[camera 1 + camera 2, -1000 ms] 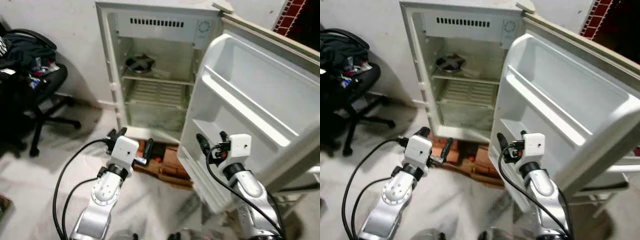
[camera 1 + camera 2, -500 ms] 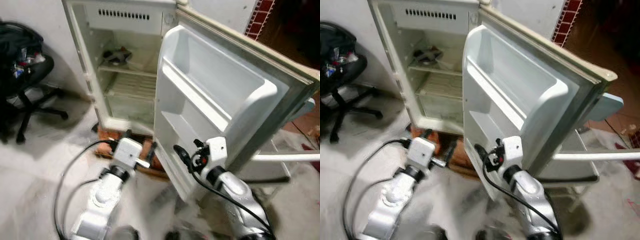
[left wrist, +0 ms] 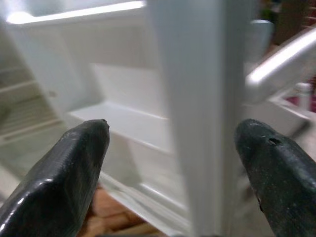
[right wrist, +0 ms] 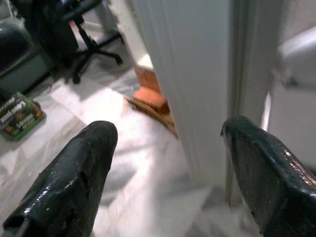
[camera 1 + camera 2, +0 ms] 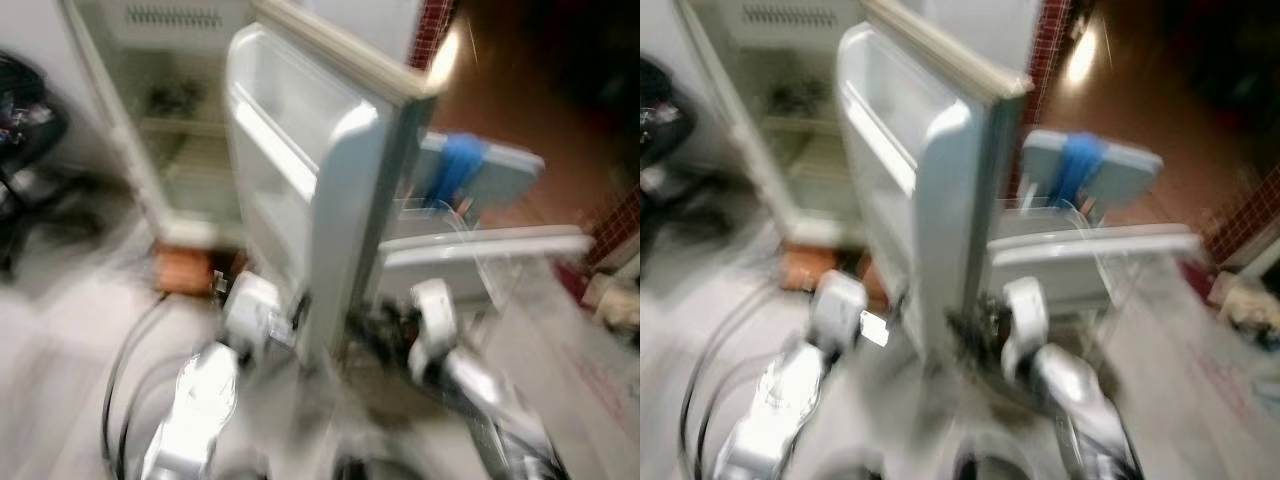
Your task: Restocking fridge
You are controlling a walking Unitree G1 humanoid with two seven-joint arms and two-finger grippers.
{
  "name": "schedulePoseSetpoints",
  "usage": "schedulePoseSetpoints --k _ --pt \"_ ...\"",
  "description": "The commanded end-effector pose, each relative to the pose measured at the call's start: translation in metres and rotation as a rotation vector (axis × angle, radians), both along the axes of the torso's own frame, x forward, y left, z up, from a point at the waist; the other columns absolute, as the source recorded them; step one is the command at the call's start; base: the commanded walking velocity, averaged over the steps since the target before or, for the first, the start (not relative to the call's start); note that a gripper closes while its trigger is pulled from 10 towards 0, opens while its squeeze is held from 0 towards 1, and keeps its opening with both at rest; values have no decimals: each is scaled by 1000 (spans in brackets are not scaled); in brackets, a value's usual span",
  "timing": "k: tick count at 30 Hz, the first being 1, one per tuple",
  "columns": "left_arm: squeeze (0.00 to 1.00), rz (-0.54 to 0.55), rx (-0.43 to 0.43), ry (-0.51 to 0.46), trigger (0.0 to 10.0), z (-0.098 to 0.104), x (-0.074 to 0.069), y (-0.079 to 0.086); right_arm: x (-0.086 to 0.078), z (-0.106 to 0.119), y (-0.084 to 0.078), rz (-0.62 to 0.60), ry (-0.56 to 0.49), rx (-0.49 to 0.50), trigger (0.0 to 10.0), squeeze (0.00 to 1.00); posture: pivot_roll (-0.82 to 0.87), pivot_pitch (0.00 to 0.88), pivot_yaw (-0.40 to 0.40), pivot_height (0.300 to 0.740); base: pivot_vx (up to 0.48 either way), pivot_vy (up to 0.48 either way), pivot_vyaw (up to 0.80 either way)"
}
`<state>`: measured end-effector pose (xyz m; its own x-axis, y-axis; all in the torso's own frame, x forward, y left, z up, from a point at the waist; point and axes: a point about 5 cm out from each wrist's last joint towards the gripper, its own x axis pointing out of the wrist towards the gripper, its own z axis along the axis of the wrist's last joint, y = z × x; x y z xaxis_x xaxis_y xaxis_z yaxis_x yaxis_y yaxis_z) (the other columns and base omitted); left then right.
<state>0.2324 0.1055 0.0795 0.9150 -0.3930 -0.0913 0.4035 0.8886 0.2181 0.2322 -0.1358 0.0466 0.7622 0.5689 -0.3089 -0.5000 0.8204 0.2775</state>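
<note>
The white fridge (image 5: 160, 130) stands open at the left, its shelves blurred. Its door (image 5: 330, 200) swings out toward me and I see it nearly edge-on, with the door shelves (image 3: 123, 128) on its inner side. My left gripper (image 3: 173, 163) is open, and the door's edge stands beyond its fingertips without touching them. My right gripper (image 4: 168, 163) is open too and faces the door's lower edge from the other side. Both arms are low in front of me, the left (image 5: 200, 390) and the right (image 5: 470, 390). Neither gripper holds anything.
Reddish bricks (image 5: 180, 270) lie under the fridge. A black office chair (image 5: 20, 130) is at the far left. Behind the door stands a white rack (image 5: 480, 245) with a blue cloth (image 5: 455, 165) over a grey panel. A green packet (image 4: 17, 116) lies on the floor.
The whole picture has swung right and blurred, so the camera turned. The fridge has slid to the left of the view and the door is now edge-on. Both grippers stay open.
</note>
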Motion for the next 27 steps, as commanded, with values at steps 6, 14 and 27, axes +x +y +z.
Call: schedulePoseSetpoints --k 6,14,27 --pt "0 111 -3 31 10000 -3 6 16 43 46 -36 -294 -250 1 10000 0 35 37 -15 740 0 0 0" --pt "0 166 1 13 10000 -1 11 21 62 76 -26 -386 -395 46 10000 0 42 30 -15 740 0 0 188" --pt "0 293 -23 35 10000 -1 20 33 93 91 6 -527 -464 -30 10000 0 69 25 -24 740 0 0 481"
